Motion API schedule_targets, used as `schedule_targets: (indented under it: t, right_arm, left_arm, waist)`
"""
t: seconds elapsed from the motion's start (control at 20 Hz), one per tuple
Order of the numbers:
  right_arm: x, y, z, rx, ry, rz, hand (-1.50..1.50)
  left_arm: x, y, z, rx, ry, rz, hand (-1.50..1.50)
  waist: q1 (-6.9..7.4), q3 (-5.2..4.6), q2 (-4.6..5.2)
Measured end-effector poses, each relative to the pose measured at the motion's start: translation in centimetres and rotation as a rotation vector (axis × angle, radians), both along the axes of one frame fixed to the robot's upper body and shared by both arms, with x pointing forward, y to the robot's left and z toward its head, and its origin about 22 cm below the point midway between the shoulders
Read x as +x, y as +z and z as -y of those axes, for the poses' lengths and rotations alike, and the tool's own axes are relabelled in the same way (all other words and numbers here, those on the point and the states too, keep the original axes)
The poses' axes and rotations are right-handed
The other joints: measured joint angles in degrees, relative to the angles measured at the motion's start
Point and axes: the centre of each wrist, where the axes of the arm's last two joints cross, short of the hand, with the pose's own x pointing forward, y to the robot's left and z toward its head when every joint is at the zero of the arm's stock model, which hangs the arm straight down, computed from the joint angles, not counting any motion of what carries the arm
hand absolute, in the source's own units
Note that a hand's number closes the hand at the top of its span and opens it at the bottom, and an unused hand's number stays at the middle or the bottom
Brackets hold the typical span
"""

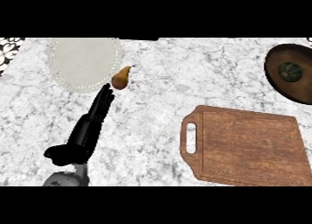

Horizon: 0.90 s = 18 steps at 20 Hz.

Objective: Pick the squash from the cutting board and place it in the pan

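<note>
One board (248, 146), one pan (299, 89), one plate (84, 63), one pear (121, 78) and one squash (290, 71) share the marble surface (158, 87). The squash sits inside the pan, up and right of the bare board. Left of the board, the left hand (90, 127) stretches out with fingers straight, holding nothing, its fingertips (106, 89) just below the pear beside the plate.
</note>
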Motion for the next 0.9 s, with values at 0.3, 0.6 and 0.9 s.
schedule_targets:
  t: [0.3,0.6,0.9]
  right_arm:
    - [-2.1,-0.2,2.0,0.016,0.039,-0.052,-1.50]
    - [-3.6,-0.8,3.1,-0.017,0.038,-0.062,-1.50]
    - [-5.0,-1.2,4.0,-0.052,0.028,-0.070,-1.50]
  left_arm:
    - [0.3,-0.1,-0.4,0.005,0.012,-0.005,0.00]
    - [0.1,-0.5,-0.6,-0.001,0.017,-0.010,0.00]
    - [-0.3,-0.8,-0.9,-0.002,0.023,-0.013,0.00]
  waist:
    - [-0.67,0.03,-0.11]
    - [-1.03,0.06,-0.33]
    - [-1.20,0.06,-0.52]
